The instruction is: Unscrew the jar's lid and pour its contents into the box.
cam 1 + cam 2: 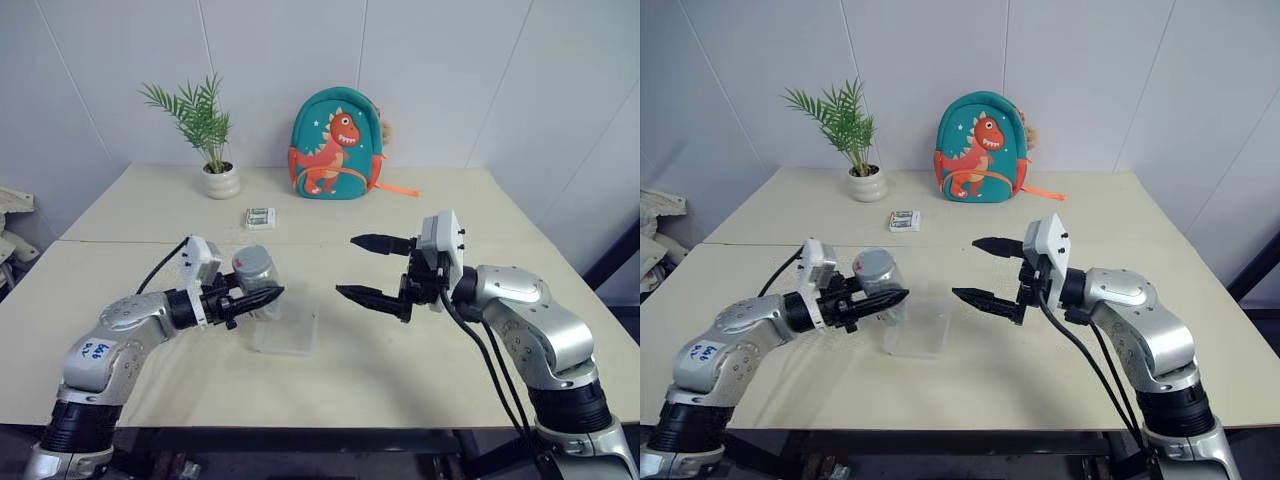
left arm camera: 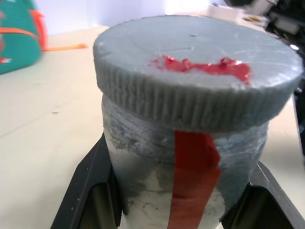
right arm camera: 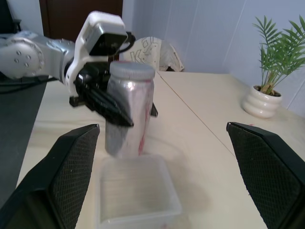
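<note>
Potted palm (image 1: 207,140), dinosaur backpack (image 1: 336,145) and white-and-green packet (image 1: 260,217) on the bench (image 1: 400,360), all beyond both claws, backpack against the wall.

Place: a plain indoor test room set up for robot trials, closer to a lab than a home.
Walls: bare white panels with visible seams, no decoration.
Worktop (image 1: 400,370): two pale beige tables pushed together on a dark metal frame.
Props: a potted palm (image 1: 205,135), a teal dinosaur backpack (image 1: 336,145) and a small white-and-green packet (image 1: 260,217) (laid out as staged clutter along the far side).
Doorway: a dark wooden door (image 3: 78,16) and pale printed bags beside the worktop's left end.
</note>
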Controlling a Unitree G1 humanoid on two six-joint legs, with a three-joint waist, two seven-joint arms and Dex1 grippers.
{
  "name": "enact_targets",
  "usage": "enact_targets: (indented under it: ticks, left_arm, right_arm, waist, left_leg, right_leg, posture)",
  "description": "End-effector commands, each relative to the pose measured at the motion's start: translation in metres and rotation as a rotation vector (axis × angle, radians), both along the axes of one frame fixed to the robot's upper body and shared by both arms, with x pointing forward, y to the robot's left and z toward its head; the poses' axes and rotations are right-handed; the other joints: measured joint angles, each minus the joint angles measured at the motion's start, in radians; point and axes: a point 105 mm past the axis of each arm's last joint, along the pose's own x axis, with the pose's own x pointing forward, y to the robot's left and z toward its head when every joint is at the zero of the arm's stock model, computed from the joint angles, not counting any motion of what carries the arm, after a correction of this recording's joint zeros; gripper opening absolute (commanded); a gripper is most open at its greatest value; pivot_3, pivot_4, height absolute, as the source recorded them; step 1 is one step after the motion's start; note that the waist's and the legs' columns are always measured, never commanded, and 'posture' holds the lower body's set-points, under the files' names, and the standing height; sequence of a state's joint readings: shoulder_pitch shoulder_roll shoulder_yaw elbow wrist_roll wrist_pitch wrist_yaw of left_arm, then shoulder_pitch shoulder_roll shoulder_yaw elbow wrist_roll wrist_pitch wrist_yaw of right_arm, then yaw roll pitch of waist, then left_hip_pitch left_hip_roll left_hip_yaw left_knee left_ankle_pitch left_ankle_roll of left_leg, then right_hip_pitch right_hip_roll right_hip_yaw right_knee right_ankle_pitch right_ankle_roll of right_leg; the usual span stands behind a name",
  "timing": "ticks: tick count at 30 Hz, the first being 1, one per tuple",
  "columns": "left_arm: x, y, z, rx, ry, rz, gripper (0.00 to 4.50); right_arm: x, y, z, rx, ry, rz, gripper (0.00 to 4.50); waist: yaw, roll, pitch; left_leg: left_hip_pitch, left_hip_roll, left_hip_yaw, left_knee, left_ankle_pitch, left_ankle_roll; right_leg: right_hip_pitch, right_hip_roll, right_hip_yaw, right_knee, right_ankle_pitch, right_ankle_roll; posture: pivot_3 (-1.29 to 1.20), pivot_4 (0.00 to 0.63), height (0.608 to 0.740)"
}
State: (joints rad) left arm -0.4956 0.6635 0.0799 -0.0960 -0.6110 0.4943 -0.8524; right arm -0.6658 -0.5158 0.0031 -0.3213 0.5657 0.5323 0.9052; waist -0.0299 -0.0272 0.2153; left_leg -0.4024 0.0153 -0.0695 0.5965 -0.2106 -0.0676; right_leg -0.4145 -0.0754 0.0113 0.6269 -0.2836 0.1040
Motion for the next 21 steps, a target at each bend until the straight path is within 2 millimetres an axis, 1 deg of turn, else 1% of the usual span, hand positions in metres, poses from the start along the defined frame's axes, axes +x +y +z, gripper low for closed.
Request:
enact_targets:
  ticks: [1,3,7,11,15,17,21]
  left_arm:
    - [0.001,-0.008,0.001,0.033,-0.056,-0.06,1.99]
    - [0.002,-0.013,-0.002,0.046,-0.051,-0.084,1.99]
    - [0.005,-0.02,-0.005,0.052,-0.045,-0.108,1.99]
    - [0.005,-0.023,-0.008,0.073,-0.041,-0.128,1.99]
    - [0.008,-0.026,-0.007,0.084,-0.048,-0.138,1.99]
    - [0.009,-0.027,-0.007,0.086,-0.053,-0.139,1.99]
    - [0.011,-0.029,-0.005,0.083,-0.064,-0.14,1.99]
  right_arm:
    - [-0.01,0.018,0.014,0.032,-0.026,0.034,4.5]
    - [-0.007,0.022,0.012,0.008,-0.01,0.012,4.5]
    - [0.0,0.033,0.016,0.031,0.043,-0.02,4.5]
    - [-0.002,0.053,0.016,0.017,0.054,0.005,4.5]
    - [-0.003,0.072,0.007,-0.012,0.058,0.028,4.5]
    - [0.0,0.077,0.004,-0.019,0.066,0.023,4.5]
    - [0.007,0.081,-0.001,-0.039,0.079,-0.004,4.5]
  waist:
    - [0.0,0.0,0.0]
    - [0.003,0.0,0.0]
    - [0.004,0.0,0.0]
    - [0.001,0.0,0.0]
    - [0.002,0.0,0.0]
    - [0.002,0.0,0.0]
    - [0.002,0.0,0.0]
  left_leg:
    - [0.0,0.0,0.0,0.0,0.0,0.0]
    - [0.0,0.0,0.0,0.0,0.0,0.0]
    - [-0.001,0.0,0.0,0.001,0.0,0.0]
    - [-0.001,0.0,0.0,0.0,0.0,0.001]
    - [-0.001,0.0,0.0,0.0,0.0,0.001]
    - [-0.001,0.0,0.0,0.0,0.0,0.001]
    - [-0.001,0.0,0.0,0.001,0.0,0.001]
  right_leg:
    - [0.0,0.0,0.0,0.0,0.0,0.0]
    - [0.0,0.0,0.0,0.0,0.0,0.0]
    - [0.0,0.0,0.0,-0.001,0.0,0.0]
    - [0.0,0.0,0.0,0.0,0.0,0.0]
    - [-0.001,0.0,0.0,0.0,0.0,0.0]
    - [-0.001,0.0,0.0,0.0,0.0,0.0]
    - [-0.001,0.0,0.0,0.0,0.0,0.001]
  posture:
    - [0.0,0.15,0.74]
    - [0.0,0.15,0.74]
    - [0.0,0.15,0.74]
    - [0.0,0.15,0.74]
    - [0.0,0.15,0.74]
    - [0.0,0.15,0.74]
    - [0.0,0.15,0.74]
